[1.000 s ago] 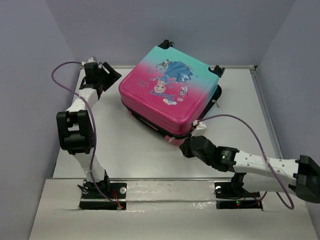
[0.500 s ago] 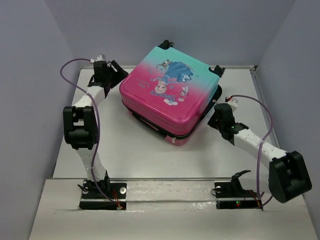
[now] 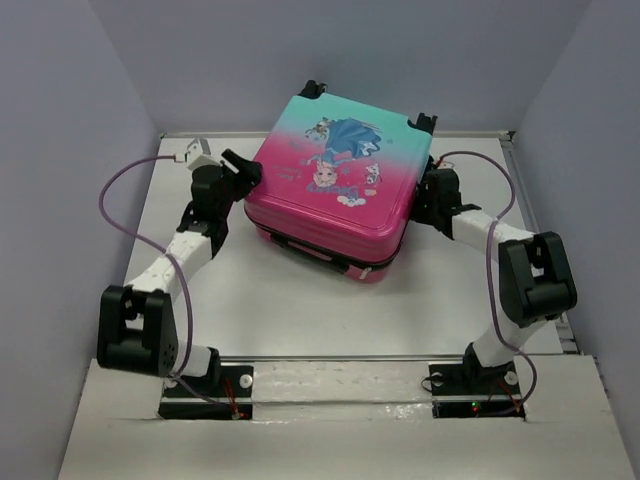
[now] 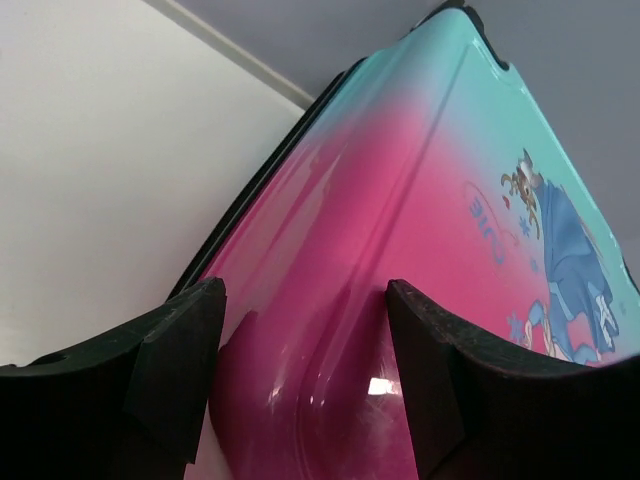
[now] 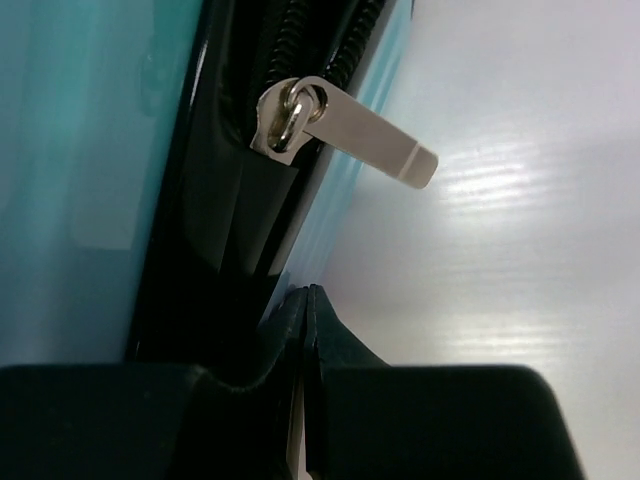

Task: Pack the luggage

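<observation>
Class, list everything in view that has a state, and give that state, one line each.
luggage: shells together, lying flat, print up.
zipper pull: sticking out, ungripped.
left tool: open, straddling the pink corner.
right tool: shut, empty, near the zipper pull.

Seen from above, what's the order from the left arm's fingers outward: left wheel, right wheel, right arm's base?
1. Left wheel, at the luggage's far left corner.
2. Right wheel, at its far right corner.
3. Right arm's base, at the near edge, right side.
</observation>
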Controlling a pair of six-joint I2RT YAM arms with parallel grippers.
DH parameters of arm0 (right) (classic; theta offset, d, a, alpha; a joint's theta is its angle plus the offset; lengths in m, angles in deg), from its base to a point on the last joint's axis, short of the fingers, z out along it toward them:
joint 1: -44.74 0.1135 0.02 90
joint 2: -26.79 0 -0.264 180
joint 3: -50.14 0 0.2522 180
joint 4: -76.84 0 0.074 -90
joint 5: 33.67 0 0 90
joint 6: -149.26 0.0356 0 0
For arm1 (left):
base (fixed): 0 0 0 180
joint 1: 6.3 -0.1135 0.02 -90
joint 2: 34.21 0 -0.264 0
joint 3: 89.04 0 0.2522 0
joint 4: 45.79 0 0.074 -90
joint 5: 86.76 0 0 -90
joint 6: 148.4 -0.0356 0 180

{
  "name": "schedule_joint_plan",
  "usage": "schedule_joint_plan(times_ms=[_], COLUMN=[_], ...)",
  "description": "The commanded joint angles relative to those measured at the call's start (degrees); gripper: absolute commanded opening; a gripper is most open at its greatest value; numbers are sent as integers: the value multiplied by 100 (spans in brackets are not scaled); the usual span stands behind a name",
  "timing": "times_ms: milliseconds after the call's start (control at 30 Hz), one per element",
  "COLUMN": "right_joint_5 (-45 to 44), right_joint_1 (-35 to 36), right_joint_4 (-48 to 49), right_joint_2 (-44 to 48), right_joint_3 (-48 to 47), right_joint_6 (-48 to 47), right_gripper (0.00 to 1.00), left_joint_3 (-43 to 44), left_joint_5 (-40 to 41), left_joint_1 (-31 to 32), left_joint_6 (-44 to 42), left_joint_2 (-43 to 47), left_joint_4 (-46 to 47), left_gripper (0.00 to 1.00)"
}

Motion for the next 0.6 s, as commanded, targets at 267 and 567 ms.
schedule_joint_plan(times_ms=[267, 567], right_joint_5=[2776, 2694], right_joint_1=[441, 319], right_joint_4=[708, 576], right_joint_2=[-771, -832], right_joint_3=[-2014, -2258], right_joint_6=[-303, -487], right_gripper=[7, 59], left_joint_3=[-1416, -35], left_joint_5=[1476, 44], left_joint_1=[1056, -42], left_joint_6=[-209, -484], left_joint_2=[2500, 2439], left_joint_4=[-944, -1640], left_gripper=[75, 81])
